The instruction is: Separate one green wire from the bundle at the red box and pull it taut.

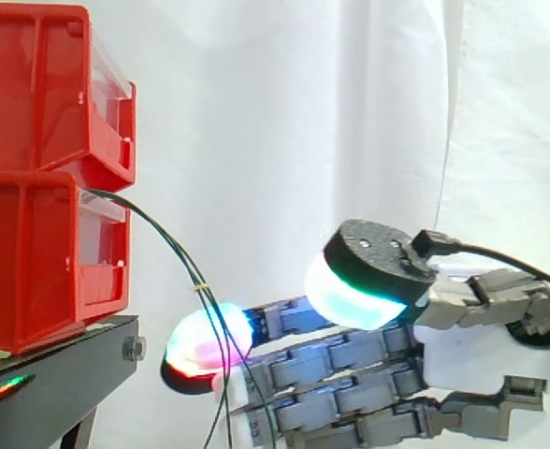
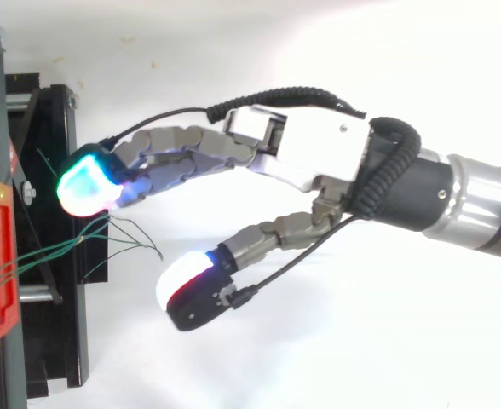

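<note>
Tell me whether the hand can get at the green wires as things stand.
Probably yes: the green wires hang free from the red box, right by the open hand, with nothing between them.

Bright, even light bleaches the white curtain (image 1: 303,94); faint shadows mark its folds, a coloured glint streaks the stand (image 1: 60,374).
</note>
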You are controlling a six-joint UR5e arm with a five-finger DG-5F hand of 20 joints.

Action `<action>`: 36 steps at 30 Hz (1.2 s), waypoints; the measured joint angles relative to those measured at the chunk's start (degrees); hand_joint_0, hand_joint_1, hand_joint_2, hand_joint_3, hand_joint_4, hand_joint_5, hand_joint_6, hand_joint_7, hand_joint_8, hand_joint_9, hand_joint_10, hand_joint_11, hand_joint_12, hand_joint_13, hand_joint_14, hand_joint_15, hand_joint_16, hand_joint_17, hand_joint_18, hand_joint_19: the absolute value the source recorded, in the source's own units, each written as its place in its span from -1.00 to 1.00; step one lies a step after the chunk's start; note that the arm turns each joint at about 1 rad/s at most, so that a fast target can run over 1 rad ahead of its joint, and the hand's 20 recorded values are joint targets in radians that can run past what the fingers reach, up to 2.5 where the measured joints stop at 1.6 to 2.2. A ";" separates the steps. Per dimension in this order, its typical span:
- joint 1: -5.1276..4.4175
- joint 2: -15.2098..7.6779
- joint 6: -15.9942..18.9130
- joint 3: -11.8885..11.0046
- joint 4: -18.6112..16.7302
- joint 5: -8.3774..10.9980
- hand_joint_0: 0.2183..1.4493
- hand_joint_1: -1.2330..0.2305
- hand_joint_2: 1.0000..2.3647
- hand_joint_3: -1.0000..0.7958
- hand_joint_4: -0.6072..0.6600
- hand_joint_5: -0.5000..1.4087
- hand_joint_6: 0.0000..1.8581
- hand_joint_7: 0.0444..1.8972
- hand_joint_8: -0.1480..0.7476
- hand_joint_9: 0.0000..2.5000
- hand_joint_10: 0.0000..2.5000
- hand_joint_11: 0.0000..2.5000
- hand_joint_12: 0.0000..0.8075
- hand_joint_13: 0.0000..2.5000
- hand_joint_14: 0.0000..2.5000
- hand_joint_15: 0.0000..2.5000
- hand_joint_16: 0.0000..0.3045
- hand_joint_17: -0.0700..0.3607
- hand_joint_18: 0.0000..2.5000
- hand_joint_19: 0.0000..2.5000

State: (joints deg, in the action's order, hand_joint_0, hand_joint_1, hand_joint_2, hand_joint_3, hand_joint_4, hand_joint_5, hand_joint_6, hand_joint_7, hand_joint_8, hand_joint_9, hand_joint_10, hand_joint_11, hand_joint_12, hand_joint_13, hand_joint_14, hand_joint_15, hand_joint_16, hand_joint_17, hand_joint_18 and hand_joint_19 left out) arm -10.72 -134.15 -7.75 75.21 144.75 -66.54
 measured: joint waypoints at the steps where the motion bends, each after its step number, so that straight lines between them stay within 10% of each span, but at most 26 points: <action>1: 0.04 -0.51 0.02 -0.59 0.05 -0.44 -0.52 -0.43 -1.00 -0.44 0.35 -0.69 -0.46 -0.29 -0.07 -0.57 -1.00 -0.91 -0.14 -0.59 -1.00 -0.88 -0.72 -0.23 -0.75 -0.93; 15: -0.02 -3.38 -0.43 -3.26 -0.37 -4.49 -0.45 -0.21 -1.00 -0.44 0.45 -0.63 -0.46 -0.16 -0.04 -0.47 -1.00 -0.87 -0.16 -0.50 -0.99 -0.83 -0.73 -0.25 -0.65 -0.87; 36: 0.26 -3.26 -1.25 -4.79 1.11 -5.46 -0.38 -0.18 -1.00 -0.41 0.45 -0.61 -0.46 -0.02 -0.04 -0.43 -0.99 -0.83 -0.15 -0.44 -0.99 -0.79 -0.73 -0.24 -0.57 -0.83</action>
State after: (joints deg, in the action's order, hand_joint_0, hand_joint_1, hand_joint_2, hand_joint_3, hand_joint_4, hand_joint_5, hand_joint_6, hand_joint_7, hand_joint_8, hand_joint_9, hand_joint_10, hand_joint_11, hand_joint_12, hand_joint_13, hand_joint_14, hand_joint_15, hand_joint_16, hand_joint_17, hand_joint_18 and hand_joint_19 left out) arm -10.45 -137.41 -9.00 70.42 145.86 -71.99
